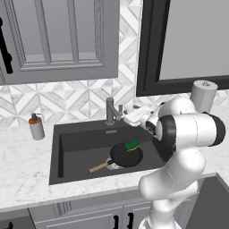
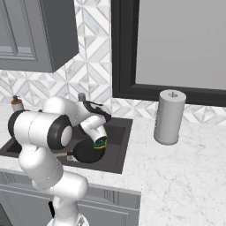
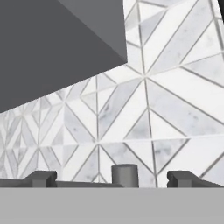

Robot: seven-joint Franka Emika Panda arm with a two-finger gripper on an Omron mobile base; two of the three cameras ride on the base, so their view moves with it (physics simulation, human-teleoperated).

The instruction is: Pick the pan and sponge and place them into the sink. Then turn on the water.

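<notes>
Dark-tipped gripper [image 3: 113, 178] before grey cylindrical faucet [image 3: 125, 174]

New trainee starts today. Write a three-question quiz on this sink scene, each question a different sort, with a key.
1. True or false: the pan lies inside the sink.
2. What rests on the pan? A) sponge B) soap dispenser C) paper towel roll
3. Fill in: no water runs from the ____.

Key: 1 true. 2 A, the sponge. 3 faucet.
</notes>
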